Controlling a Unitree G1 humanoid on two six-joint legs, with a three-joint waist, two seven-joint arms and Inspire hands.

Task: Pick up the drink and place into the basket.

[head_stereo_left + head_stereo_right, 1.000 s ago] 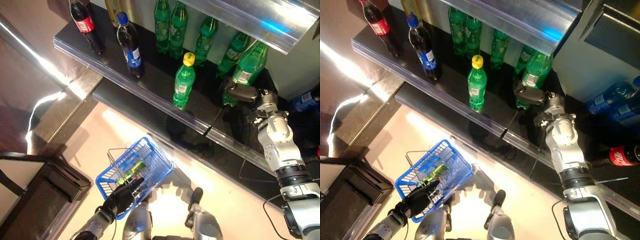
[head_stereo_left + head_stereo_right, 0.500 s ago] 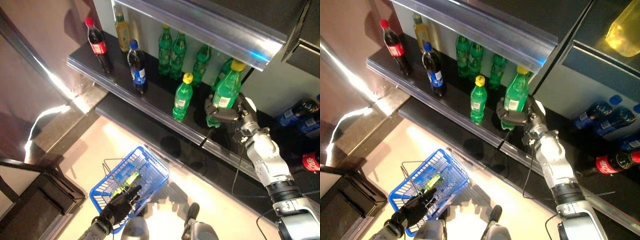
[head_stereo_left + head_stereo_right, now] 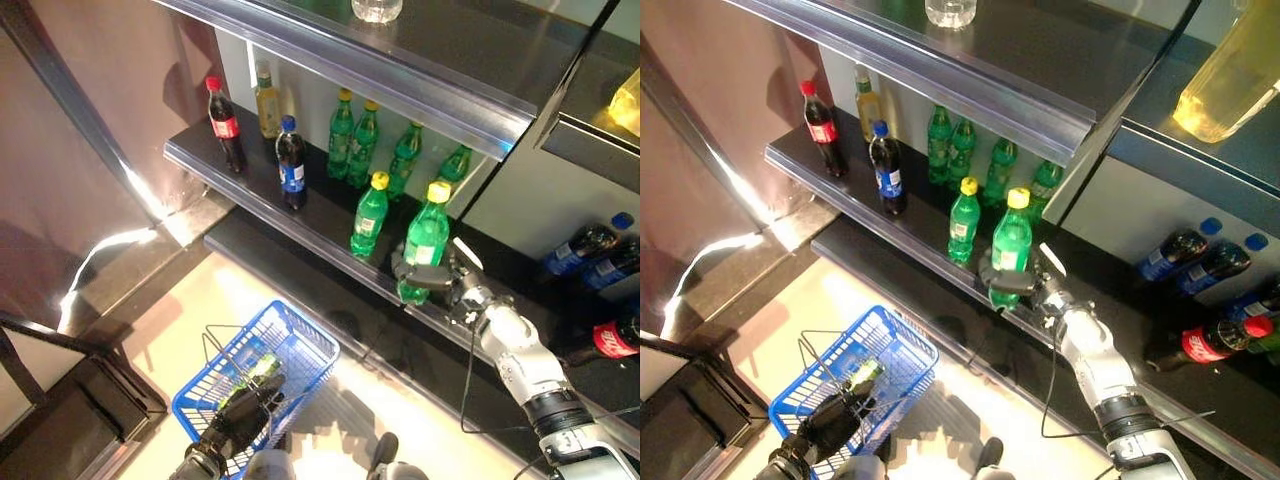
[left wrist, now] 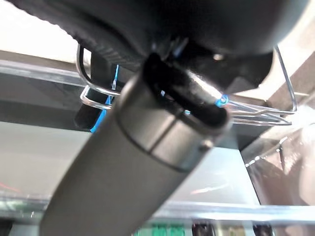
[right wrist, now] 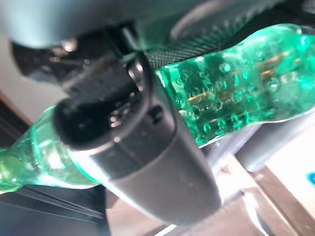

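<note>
My right hand (image 3: 452, 287) is shut on a large green bottle with a yellow cap (image 3: 425, 243), holding it upright at the front edge of the dark shelf (image 3: 250, 190). The right wrist view shows the bottle's green body (image 5: 236, 103) pressed between the thumb and the fingers (image 5: 142, 152). On the floor to the lower left is the blue wire basket (image 3: 312, 330), with my left hand (image 3: 240, 425) shut on its wire handle (image 4: 93, 96). A small green bottle (image 3: 263, 368) lies inside the basket.
The shelf holds a smaller yellow-capped green bottle (image 3: 369, 215), several green bottles (image 3: 355, 140) behind it, a blue-labelled cola (image 3: 292, 172), a red-capped cola (image 3: 225, 125) and a yellow drink (image 3: 266, 100). Blue-capped bottles (image 3: 590, 243) and a lying cola (image 3: 612, 340) occupy the lower right. A steel shelf (image 3: 400, 60) overhangs.
The camera has tilted up, so the whole picture shifted. My right hand has drawn the large green bottle out from under the upper shelf to the shelf's front edge. The left hand still holds the basket.
</note>
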